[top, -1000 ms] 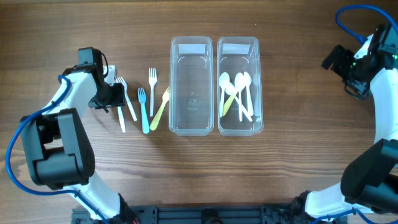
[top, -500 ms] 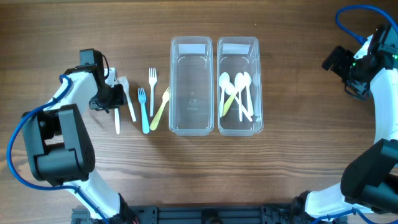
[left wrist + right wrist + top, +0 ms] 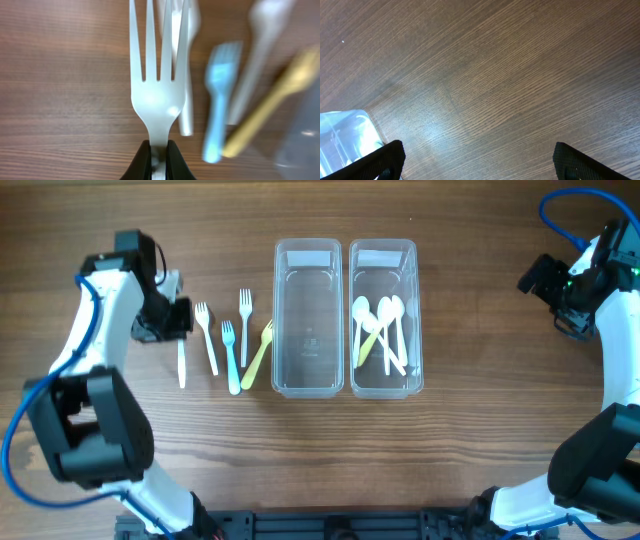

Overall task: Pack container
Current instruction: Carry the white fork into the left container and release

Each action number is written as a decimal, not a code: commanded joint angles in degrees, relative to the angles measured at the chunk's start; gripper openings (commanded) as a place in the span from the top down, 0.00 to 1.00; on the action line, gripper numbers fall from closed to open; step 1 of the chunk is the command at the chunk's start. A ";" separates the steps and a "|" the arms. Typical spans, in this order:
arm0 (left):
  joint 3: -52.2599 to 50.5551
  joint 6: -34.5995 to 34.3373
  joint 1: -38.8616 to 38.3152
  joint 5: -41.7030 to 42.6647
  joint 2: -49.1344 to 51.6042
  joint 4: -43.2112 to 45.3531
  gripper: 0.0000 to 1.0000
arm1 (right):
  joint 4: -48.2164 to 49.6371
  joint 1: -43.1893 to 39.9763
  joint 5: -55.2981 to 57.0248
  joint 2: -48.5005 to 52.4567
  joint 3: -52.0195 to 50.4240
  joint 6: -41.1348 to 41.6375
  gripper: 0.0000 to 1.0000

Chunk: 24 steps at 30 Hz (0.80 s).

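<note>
**Near the left edge: fork pinched, bin waiting**

Along the near edge the tabletop (image 3: 320,460) lies bare, open swing room. Mid-depth, the left tool (image 3: 157,159) pinches a white fork (image 3: 159,85) by its neck. Carry it level over the loose forks (image 3: 233,370) and release low inside the empty container (image 3: 308,320). Spoons (image 3: 382,330) fill its neighbour (image 3: 383,260). Farther back by the right edge, the right tool (image 3: 480,165) hangs spread, holding nothing.

Dark-brown wood-grain counter (image 3: 480,460) across the whole overhead view, grain running from left edge to right edge. Lit evenly and softly, with a pale sheen (image 3: 432,132) on the wood in the right wrist view. Black rail (image 3: 330,525) along the middle of the near edge, partly cut off by the frame.
</note>
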 commanded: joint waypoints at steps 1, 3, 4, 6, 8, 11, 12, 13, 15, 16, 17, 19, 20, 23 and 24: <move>6.14 -2.40 -7.37 8.79 -8.09 -0.13 0.96 | 0.07 0.07 -0.66 0.39 -0.48 0.46 0.05; 6.12 -3.45 -13.29 8.74 -10.36 2.08 0.96 | 0.07 0.07 -0.66 0.39 -0.48 0.46 0.05; 6.12 -4.94 -16.65 8.74 -10.69 3.54 0.96 | 0.07 0.07 -0.66 0.39 -0.48 0.46 0.05; 6.01 -7.63 -22.32 8.44 -10.21 6.43 0.96 | 0.07 0.07 -0.66 0.39 -0.48 0.46 0.05; 5.99 -9.79 -27.52 6.05 -8.57 9.75 0.93 | 0.07 0.07 -0.68 0.39 -0.48 0.46 0.05; 5.99 -10.47 -33.20 3.10 -3.39 14.60 0.87 | 0.07 0.07 -0.68 0.39 -0.48 0.44 0.05; 5.99 -10.99 -34.14 3.10 -1.62 15.39 0.86 | 0.04 0.07 -0.68 0.39 -0.48 0.46 0.05; 5.99 -12.26 -34.86 3.13 0.48 16.11 0.84 | 0.02 0.07 -0.68 0.39 -0.48 0.46 0.05; 6.01 -16.22 -35.39 3.13 4.70 16.87 0.83 | -0.24 0.07 -0.70 0.39 -0.48 0.48 0.05; 6.01 -18.14 -35.39 3.15 6.14 17.03 0.84 | -0.39 0.07 -0.70 0.39 -0.48 0.48 0.05; 6.01 -19.17 -35.39 3.15 7.04 17.14 0.84 | -0.57 0.07 -0.68 0.39 -0.48 0.46 0.05; 6.03 -19.23 -35.39 3.13 7.15 17.35 0.82 | -0.72 0.07 -0.68 0.39 -0.48 0.48 0.05; 6.34 -19.23 -35.39 3.13 6.47 17.27 0.78 | -0.76 0.07 -0.70 0.39 -0.48 0.50 0.05; 7.76 -19.21 -35.36 3.08 2.43 15.85 0.76 | -0.81 0.07 -0.96 0.39 -0.48 0.46 0.05; 7.93 -19.23 -35.36 2.62 0.90 15.41 0.75 | -0.81 0.07 -1.18 0.39 -0.48 0.46 0.05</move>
